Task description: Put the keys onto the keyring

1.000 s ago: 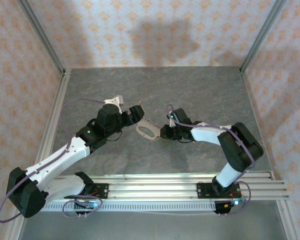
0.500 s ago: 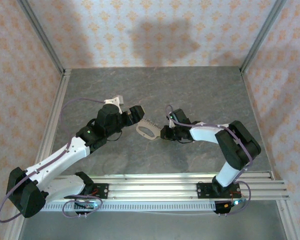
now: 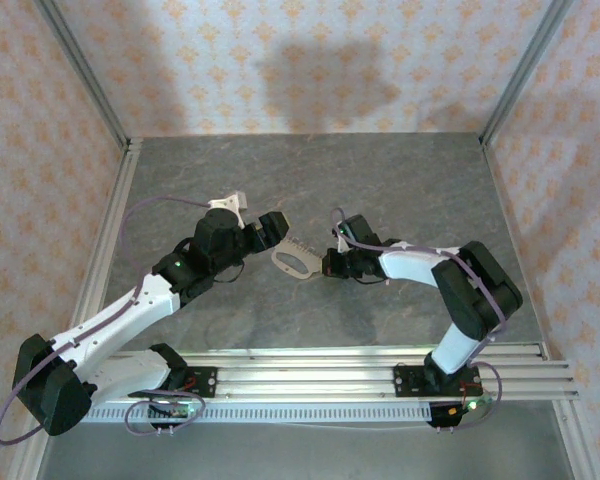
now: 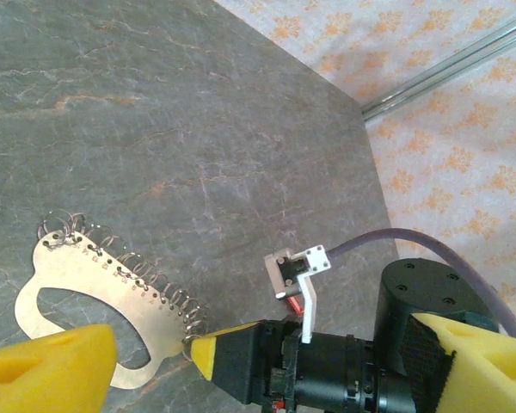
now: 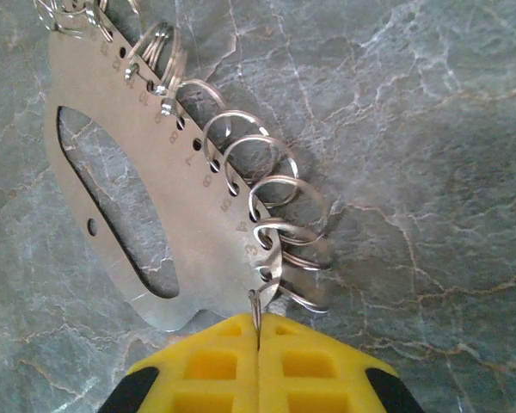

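Note:
The keyring [image 3: 296, 262] is a flat pale metal plate with an oval cut-out and a row of wire rings along one edge, lying on the table between the arms. The wrist views show the plate [image 4: 77, 275] [image 5: 155, 206] close up. My right gripper [image 3: 327, 265] [image 5: 258, 335] is shut on the small end ring [image 5: 256, 305] at the plate's corner. My left gripper [image 3: 273, 228] hangs open over the plate's other end, one yellow pad [image 4: 47, 370] above it. A red sliver [image 4: 296, 304] shows under the right wrist's bracket; I cannot tell whether it is the keys.
The grey marbled tabletop [image 3: 380, 180] is bounded by patterned walls and metal corner rails [image 3: 110, 110]. A slotted aluminium rail [image 3: 310, 365] carrying the arm bases runs along the near edge. A purple cable [image 4: 439, 245] loops behind the right wrist.
The right gripper's jaws have closed fully onto the end ring, and that gripper has stayed in place. The left arm and the plate have stayed put.

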Tool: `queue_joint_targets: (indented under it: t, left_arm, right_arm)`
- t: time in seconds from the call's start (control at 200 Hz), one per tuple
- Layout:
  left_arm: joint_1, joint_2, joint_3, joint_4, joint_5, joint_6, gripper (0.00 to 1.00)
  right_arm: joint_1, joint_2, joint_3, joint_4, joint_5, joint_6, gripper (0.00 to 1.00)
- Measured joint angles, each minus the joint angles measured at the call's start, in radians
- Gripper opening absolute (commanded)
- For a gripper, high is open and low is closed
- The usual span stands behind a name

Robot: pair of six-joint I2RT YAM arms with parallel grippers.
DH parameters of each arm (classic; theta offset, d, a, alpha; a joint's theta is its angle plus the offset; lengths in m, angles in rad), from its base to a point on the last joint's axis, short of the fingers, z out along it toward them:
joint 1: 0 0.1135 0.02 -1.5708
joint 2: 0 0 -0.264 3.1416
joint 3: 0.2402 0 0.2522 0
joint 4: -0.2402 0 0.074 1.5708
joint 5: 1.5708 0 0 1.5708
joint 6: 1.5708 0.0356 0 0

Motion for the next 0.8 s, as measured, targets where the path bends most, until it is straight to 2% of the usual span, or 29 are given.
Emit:
queue_joint_targets:
  t: [0.165,0.31,0.53,0.801]
  left_arm:
    - [0.024,0.025,0.000,-0.001,0.001,0.000,0.88]
    - [0.081,0.030,0.005,-0.001,0.015,0.008,0.88]
    - [0.169,0.040,0.050,0.026,0.113,0.030,0.86]
    - [0.183,0.082,0.121,0.108,0.280,0.069,0.78]
  right_arm:
    - [0.000,-0.108,0.142,-0.137,0.032,-0.111,0.00]
    - [-0.033,-0.228,0.271,-0.154,0.005,-0.200,0.00]
    - [-0.135,-0.332,0.310,-0.103,-0.140,-0.237,0.00]
    - [-0.147,-0.341,0.310,0.005,-0.359,-0.174,0.00]
